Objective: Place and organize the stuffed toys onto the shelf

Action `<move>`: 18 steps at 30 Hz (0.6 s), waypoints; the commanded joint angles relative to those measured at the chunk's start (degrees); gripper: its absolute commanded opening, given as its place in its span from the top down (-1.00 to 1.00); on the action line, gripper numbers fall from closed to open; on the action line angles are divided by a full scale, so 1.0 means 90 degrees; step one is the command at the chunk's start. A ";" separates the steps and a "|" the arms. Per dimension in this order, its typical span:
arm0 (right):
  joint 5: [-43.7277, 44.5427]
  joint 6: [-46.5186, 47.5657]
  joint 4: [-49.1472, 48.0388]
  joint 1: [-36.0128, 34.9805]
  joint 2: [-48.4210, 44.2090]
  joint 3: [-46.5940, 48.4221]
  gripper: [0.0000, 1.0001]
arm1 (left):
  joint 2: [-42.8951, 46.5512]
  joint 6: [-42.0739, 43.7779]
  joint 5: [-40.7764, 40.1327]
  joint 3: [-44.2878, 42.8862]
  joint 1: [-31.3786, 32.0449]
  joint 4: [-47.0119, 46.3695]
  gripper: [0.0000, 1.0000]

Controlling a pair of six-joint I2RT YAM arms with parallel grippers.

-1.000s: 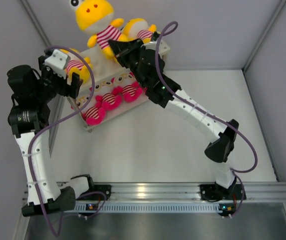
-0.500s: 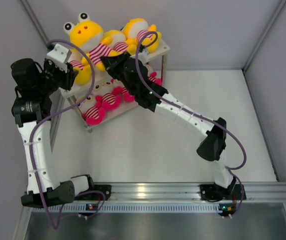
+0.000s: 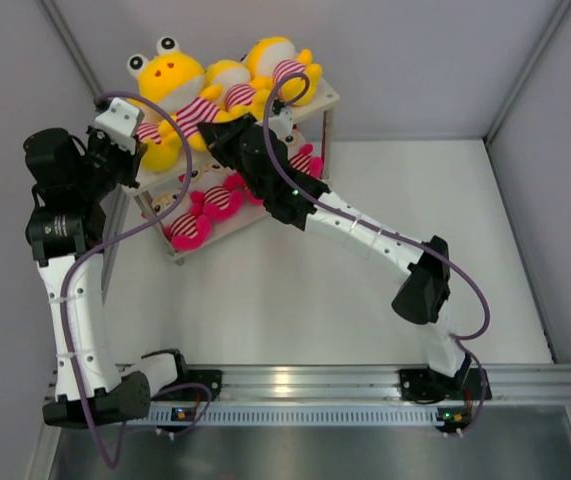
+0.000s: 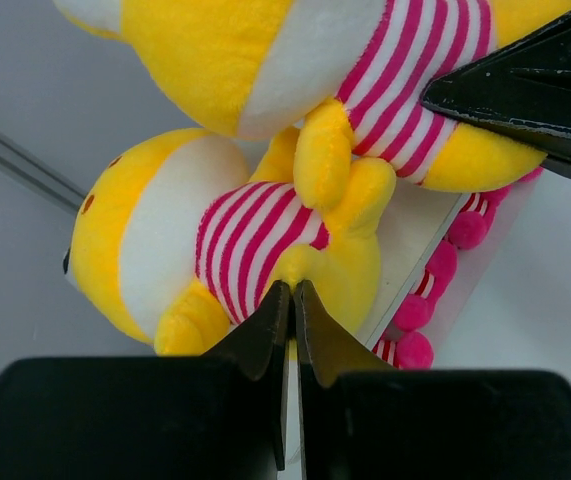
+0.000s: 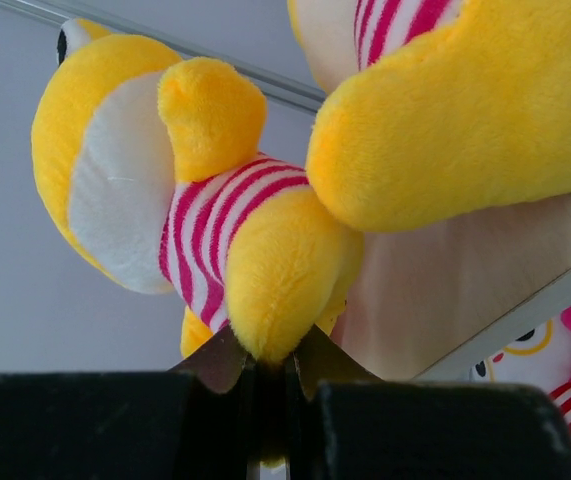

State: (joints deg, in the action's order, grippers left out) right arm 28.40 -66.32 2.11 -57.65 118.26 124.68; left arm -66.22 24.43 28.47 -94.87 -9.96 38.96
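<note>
Four yellow stuffed toys [image 3: 227, 78] are on the top board of the shelf [image 3: 327, 98], which stands at the far left of the desk [image 3: 445, 180] against the wall. All four have pink-and-white striped bodies. Three lie close together along the board. One of these, the bulging-eyed yellow toy [image 3: 170, 75], faces upward near the back left corner. The fourth yellow toy [image 3: 160, 140] lies on its side at the left end.

On the lower board there is a row of pink stuffed toys [image 3: 190, 228]. At least three can be counted. The right arm [image 3: 365, 225] crosses over the row and hides part of it.

There are two hands, both narrow. The right hand [image 5: 268, 360] reaches over the top board and is clamped on a yellow limb of the bulging-eyed yellow toy. The left hand [image 4: 287, 290] is at the shelf's left end with its fingers pressed together. Their tips are right against the yellow underside of the fourth yellow toy. I cannot tell whether any plush is nipped between them.
</note>
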 commanded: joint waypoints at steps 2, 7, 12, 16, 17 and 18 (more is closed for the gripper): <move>0.0086 -0.0267 -0.0254 -0.0118 -0.0161 -0.0084 1.00 | 0.0297 0.0303 -0.0555 0.0082 0.0022 -0.0257 1.00; 0.0252 -0.0326 -0.0254 -0.0177 -0.0210 -0.0152 1.00 | 0.0433 0.0538 -0.0936 0.0199 0.0022 -0.0257 1.00; 0.0477 -0.0404 -0.0254 -0.0264 -0.0288 -0.0338 0.86 | 0.0473 0.0509 -0.0761 0.0268 0.0013 -0.0237 0.98; 0.0467 -0.0414 -0.0273 -0.0255 -0.0327 -0.0387 0.12 | 0.0492 0.0479 -0.0673 0.0297 0.0022 -0.0227 0.97; 0.0457 -0.0404 -0.0302 -0.0255 -0.0346 -0.0464 0.07 | 0.0492 0.0489 -0.0692 0.0307 0.0022 -0.0227 0.97; 0.0457 -0.0365 -0.0438 -0.0274 -0.0424 -0.0513 0.03 | 0.0492 0.0499 -0.0712 0.0316 0.0022 -0.0227 0.96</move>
State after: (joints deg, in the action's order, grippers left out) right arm 31.68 -69.67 1.67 -58.85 118.21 120.73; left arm -62.72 28.49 21.98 -92.44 -9.93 38.98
